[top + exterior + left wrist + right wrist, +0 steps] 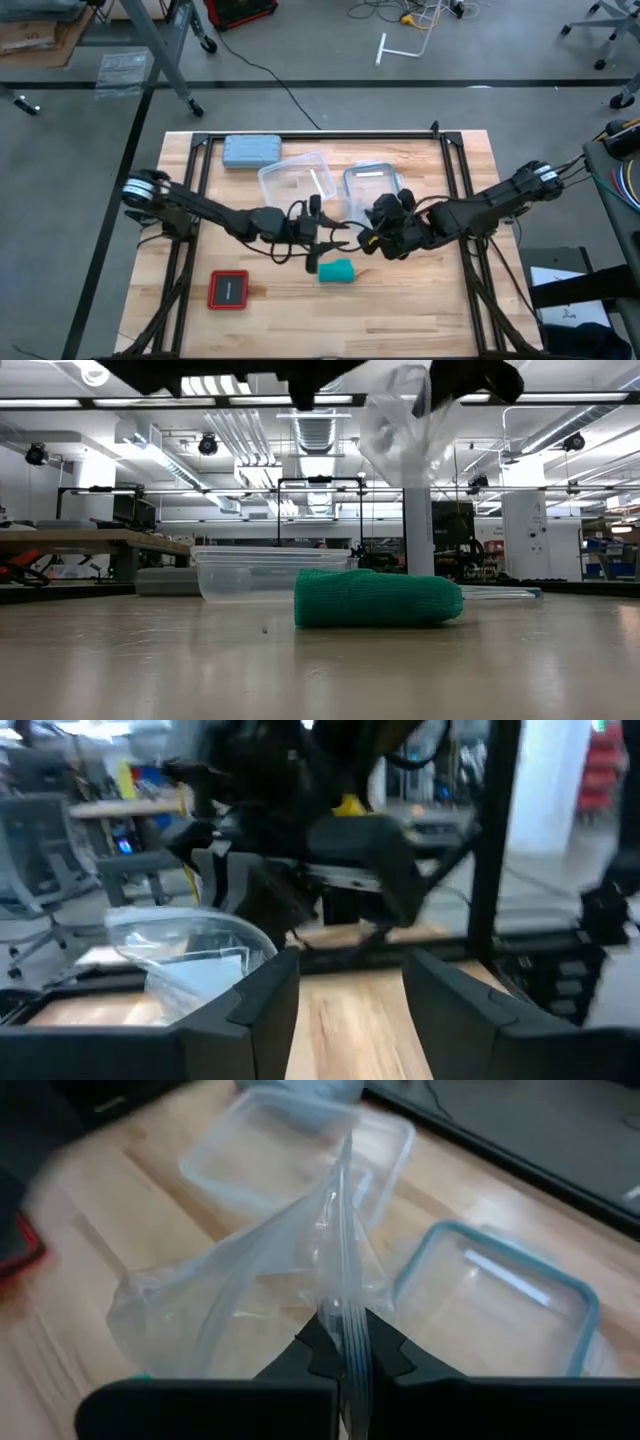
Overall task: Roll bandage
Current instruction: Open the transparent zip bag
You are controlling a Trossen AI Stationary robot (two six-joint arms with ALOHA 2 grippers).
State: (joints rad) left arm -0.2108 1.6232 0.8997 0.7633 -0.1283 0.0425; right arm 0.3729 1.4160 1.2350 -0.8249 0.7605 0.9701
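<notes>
Seen from above: a wooden table (420, 300) with a dark frame, two dark arms reaching in from either side toward its middle.

Near the front centre of the table: the bandage (336, 271), a teal-green roll lying on its side on the bare wood, touched by neither gripper. From table height, same bandage (378, 598) as a short netted cylinder resting flat, with both arms hanging above it.

Just behind and left of the roll: the left gripper (322, 240), fingers apart and empty, raised off the table. From its own wrist camera, two dark fingers (270, 995) spread wide with bare wood between them.

Just behind and right of the roll: the right gripper (372, 238), pinched together on the zip edge of a clear plastic bag (240, 1295). From the right wrist camera, the bag's sealed strip clamped between the fingertips (318, 1352), the rest of the bag hanging loose and crumpled above the table. At table height, same bag (405, 430) dangling high over the roll.

Behind the grippers: a clear plastic container (295, 180), and beside it a clear lid with a teal rim (372, 182). Further back-left: a grey-blue case (251, 150). Front-left: a small red-rimmed square object (229, 289), well apart from the roll.
</notes>
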